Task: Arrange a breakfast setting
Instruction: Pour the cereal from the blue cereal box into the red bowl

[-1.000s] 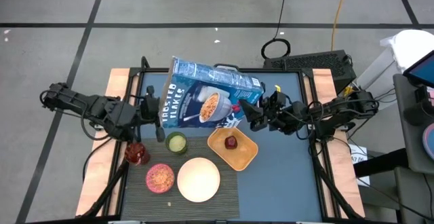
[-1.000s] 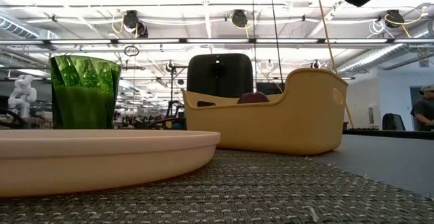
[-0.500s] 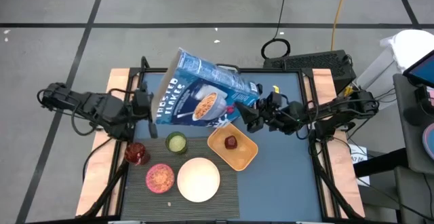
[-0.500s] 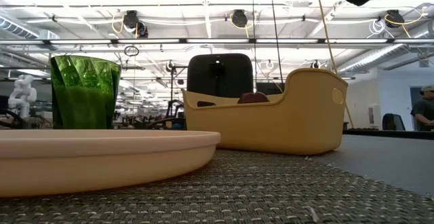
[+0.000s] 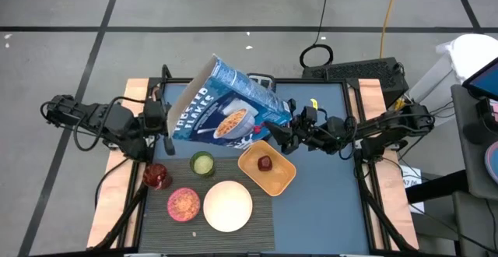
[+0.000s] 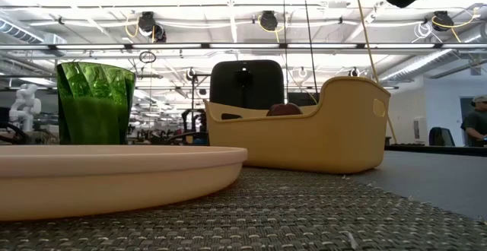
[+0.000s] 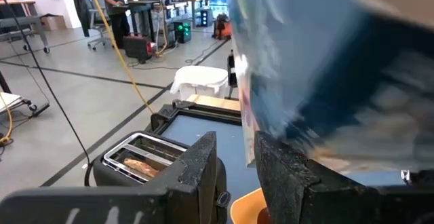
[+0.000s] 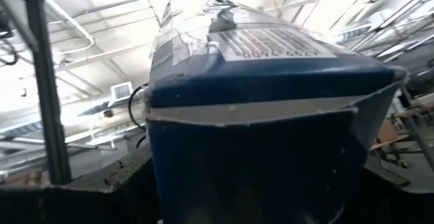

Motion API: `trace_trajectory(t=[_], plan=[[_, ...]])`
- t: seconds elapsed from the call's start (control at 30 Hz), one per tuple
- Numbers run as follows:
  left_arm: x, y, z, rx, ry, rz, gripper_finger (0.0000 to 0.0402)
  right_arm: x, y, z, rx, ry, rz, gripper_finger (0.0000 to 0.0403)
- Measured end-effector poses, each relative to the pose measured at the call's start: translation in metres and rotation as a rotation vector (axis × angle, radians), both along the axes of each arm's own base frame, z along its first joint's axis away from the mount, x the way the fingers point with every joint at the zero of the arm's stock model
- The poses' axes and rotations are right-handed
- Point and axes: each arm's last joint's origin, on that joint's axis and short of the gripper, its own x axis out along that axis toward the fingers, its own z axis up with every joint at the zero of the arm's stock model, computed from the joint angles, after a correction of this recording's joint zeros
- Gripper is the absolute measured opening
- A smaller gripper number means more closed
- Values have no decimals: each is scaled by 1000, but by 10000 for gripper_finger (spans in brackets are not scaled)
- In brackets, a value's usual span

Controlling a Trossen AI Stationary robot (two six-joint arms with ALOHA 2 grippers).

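So compared to a second ago the blue cereal box (image 5: pixel 226 109) has swung up and over toward the left arm's side; it was sitting lower over the table's middle, and now its open top points at the far-left corner. The right gripper (image 5: pixel 285 135) is clamped on the box's bottom end, and its wrist view is just filled with blue cardboard. The left gripper (image 5: pixel 165 120) has pulled back a bit toward its own side and sits right by the box's top edge, fingers (image 7: pixel 203 157) nearly together with nothing between them, the box's face blurred just beside them.

Nothing in the setting has budged. The dark ribbed placemat (image 5: pixel 257 224) lies along the near edge, carrying the red glass (image 5: pixel 156 176), pink bowl (image 5: pixel 184 203), small green cup (image 5: pixel 202 163) and round white plate (image 5: pixel 227 205). A yellow dish (image 5: pixel 276 177) with a dark red thing in it overlaps the mat's far-right corner, right under the box. The toaster (image 7: pixel 139 157) at the far edge has toast (image 7: pixel 139 164) in a slot.

Open room: bare blue table (image 5: pixel 327 202) on the near-right
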Motion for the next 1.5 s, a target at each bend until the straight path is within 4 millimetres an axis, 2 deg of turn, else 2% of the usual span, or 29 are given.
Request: trace_trajectory(t=[0.2,0.57,0.67,0.83,1.0,1.3,1.5], plan=[[0,0,2,42,-1,-6,108,0,0,0,-4,4,7,291],[0,0,6,62,-30,-7,111,0,0,0,-4,-7,8,292],[0,0,6,30,-40,-4,130,-1,0,1,-3,-11,8,292],[0,0,6,-1,-49,-1,190,-1,0,1,-3,-17,9,292],[-4,2,3,54,-7,-8,231,-2,0,3,0,-41,4,292],[-29,11,1,38,34,-5,234,-5,-1,6,9,-90,-3,292],[-35,13,0,12,39,-1,234,-11,-2,13,12,-182,-5,292]])
